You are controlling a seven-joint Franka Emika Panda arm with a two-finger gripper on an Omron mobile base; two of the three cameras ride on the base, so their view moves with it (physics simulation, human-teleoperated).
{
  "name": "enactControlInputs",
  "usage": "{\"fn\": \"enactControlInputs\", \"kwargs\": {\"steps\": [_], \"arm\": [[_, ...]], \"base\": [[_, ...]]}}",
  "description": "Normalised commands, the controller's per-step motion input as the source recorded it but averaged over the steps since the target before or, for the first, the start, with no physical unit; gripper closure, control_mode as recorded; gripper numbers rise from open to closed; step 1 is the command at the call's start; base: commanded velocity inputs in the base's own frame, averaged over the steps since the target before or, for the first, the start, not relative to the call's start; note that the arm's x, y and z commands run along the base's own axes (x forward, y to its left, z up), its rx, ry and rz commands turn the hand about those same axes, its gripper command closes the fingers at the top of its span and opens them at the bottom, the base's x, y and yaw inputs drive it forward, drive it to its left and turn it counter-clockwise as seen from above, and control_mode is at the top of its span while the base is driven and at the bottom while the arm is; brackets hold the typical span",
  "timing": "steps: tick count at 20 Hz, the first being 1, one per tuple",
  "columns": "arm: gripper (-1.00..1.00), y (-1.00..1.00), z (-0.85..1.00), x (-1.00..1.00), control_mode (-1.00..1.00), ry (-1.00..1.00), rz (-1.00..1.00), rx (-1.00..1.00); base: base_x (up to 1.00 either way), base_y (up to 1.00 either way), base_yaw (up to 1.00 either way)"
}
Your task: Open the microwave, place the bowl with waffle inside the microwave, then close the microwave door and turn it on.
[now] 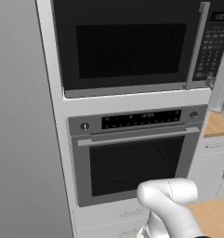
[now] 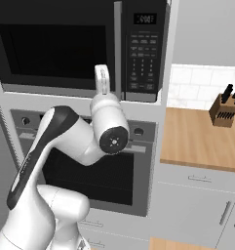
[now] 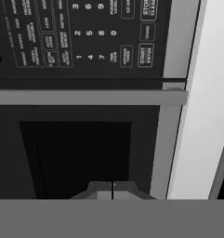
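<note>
Black built-in microwave point(image 1: 132, 46) set in white cabinetry above the steel oven, its microwave door point(image 2: 55, 49) shut flush, dark window blank, tall grey bar handle point(image 1: 197, 44) upright beside the keypad panel point(image 2: 142, 53), small display lit.

The microwave point(image 2: 80, 46) is sitting built in above the oven point(image 2: 97, 168), its door point(image 2: 55, 49) lying shut with the grey bar handle point(image 2: 117, 49) standing beside the keypad panel point(image 2: 146, 53). The white arm point(image 2: 75, 141) is reaching up, its wrist crossing the door's lower edge. A knife block point(image 2: 225, 111) is standing on the wooden counter point(image 2: 197, 139) at right
</note>
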Motion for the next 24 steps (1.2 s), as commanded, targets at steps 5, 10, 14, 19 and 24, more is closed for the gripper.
{"fn": "enactControlInputs", "kwargs": {"steps": [5,10,14,19,24], "arm": [[1.00,-0.19,-0.18,0.11,-1.00,0.06,-0.01,0.01],[1.00,-0.15,-0.11,0.29,-1.00,0.06,-0.01,0.00],[1.00,-0.42,0.00,0.26,-1.00,0.03,-0.01,0.06],[1.00,-0.17,-0.10,0.35,-1.00,0.04,-0.01,0.01],[1.00,-0.12,-0.14,0.42,-1.00,0.03,-0.02,0.00]], "base": [[0.00,0.00,0.00],[0.00,0.00,0.00],[0.00,0.00,0.00],[0.00,0.00,0.00],[0.00,0.00,0.00]]}}
